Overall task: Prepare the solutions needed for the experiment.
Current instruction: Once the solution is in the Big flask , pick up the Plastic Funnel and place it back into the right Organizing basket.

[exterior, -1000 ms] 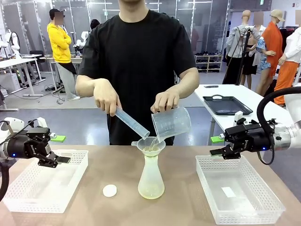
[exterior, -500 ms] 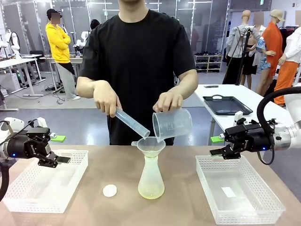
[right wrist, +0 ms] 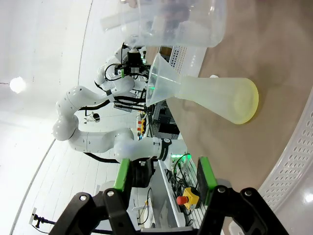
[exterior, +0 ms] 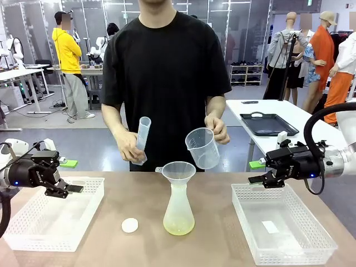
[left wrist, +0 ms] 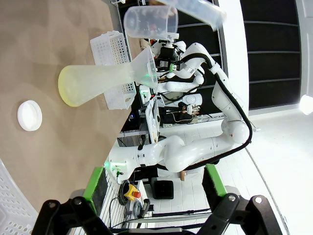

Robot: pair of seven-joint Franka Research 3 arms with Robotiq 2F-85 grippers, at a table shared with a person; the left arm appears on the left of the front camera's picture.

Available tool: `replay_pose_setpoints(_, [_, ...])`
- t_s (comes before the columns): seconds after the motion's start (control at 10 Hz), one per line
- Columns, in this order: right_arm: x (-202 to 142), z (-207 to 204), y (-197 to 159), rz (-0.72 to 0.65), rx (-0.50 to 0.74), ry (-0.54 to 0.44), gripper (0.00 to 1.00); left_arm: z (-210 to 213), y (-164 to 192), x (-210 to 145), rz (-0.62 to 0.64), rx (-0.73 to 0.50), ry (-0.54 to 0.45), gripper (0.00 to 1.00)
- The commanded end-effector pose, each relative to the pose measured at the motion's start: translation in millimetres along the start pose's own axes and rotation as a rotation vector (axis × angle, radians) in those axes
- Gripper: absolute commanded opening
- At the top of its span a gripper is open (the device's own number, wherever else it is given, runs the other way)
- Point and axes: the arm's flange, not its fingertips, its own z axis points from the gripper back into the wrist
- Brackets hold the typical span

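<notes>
A frosted conical flask (exterior: pixel 179 207) stands mid-table with a funnel (exterior: pixel 178 170) in its neck and a little pale yellow solution (exterior: pixel 179 226) at the bottom. Behind it the person holds a graduated cylinder (exterior: pixel 142 137) in one hand and a clear beaker (exterior: pixel 203 147) in the other, both lifted off the funnel. My left gripper (exterior: pixel 72 177) hangs open over the left basket (exterior: pixel 33 229). My right gripper (exterior: pixel 256 172) is open above the right basket (exterior: pixel 311 250). The left wrist view shows the flask (left wrist: pixel 93 83) sideways beyond open fingers; so does the right wrist view (right wrist: pixel 220 95).
A small white round cap (exterior: pixel 129 225) lies on the table left of the flask, also seen as the cap (left wrist: pixel 29 115) in the left wrist view. A black tray (exterior: pixel 268 123) sits on a white table behind.
The person has pulled the beaker and the cylinder up and away from the funnel, ending the pour. Both arms have stayed put.
</notes>
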Motion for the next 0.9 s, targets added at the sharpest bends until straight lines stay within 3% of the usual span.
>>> replay_pose_setpoints(0.0, [-0.1,0.1,0.1,0.0,0.0,0.002,0.67,-0.1,-2.6,1.8,0.008,0.003,-0.003,1.0])
replay_pose_setpoints(0.8, [-0.1,0.1,0.1,0.0,0.0,0.002,0.67,-0.1,-2.6,1.8,0.008,0.003,-0.003,1.0])
